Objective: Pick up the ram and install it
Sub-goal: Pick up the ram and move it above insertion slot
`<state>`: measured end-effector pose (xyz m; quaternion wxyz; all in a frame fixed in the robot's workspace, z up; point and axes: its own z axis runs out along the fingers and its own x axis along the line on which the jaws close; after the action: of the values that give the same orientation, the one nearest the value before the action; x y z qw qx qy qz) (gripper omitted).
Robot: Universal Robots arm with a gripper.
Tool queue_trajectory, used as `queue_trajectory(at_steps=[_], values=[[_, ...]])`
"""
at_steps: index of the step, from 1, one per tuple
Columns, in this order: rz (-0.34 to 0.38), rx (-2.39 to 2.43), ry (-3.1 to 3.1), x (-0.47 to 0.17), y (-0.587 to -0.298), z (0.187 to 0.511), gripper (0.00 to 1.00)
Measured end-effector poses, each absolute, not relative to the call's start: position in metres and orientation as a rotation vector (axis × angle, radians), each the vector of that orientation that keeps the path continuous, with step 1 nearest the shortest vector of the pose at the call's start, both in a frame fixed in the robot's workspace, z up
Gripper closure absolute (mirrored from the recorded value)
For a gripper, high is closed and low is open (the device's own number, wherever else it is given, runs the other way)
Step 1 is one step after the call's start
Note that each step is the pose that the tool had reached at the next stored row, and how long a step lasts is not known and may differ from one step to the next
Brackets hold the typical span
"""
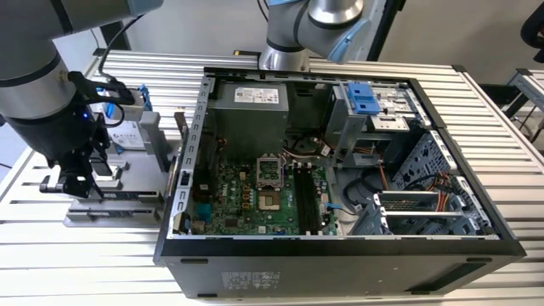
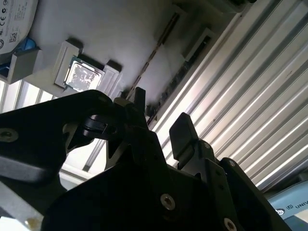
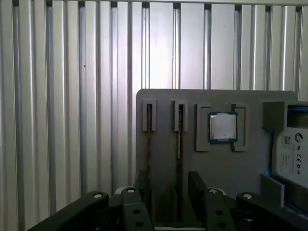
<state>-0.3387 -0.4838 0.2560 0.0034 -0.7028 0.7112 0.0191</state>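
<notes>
At the exterior view's left, the gripper hangs over a grey fixture plate on the slatted table. The open computer case stands just beside the plate, its side wall close on the exterior view's right. Bare slats run along the plate's other sides.

In the first wrist view the ram stands on edge in a narrow slot of the plate. A second stick stands in a parallel slot just beside it. The fingers are spread well apart and grip nothing. The ram seems to run into the gap between them, while the second stick passes near the inner edge of one finger. Whether either finger touches a stick is hard to make out. The near ends of both sticks are hidden behind the gripper's dark body.

A processor chip sits in its own recess near the sticks. A hard drive is cut off at the frame's edge. In the exterior view the sticks show beside the gripper. Inside the case, the motherboard's long black slots lie in the middle of the frame, with cables and a drive cage close on the exterior view's right.
</notes>
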Motion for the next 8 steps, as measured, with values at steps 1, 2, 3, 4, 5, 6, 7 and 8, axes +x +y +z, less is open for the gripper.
queue_trajectory(at_steps=[1,2,3,4,5,6,7,8], values=[[0.06,-2.202,2.23,-0.338,-0.484,0.254,0.0],[0.06,-2.202,2.23,-0.338,-0.485,0.253,0.0],[0.06,-2.201,2.231,-0.337,-0.485,0.251,0.0],[0.06,-2.201,2.231,-0.337,-0.486,0.249,0.0],[0.06,-2.201,2.231,-0.336,-0.487,0.248,0.0],[0.06,-2.201,2.231,-0.336,-0.488,0.246,0.0],[0.06,-2.201,2.231,-0.335,-0.489,0.244,0.0],[0.061,-2.201,2.232,-0.334,-0.489,0.242,0.0]])
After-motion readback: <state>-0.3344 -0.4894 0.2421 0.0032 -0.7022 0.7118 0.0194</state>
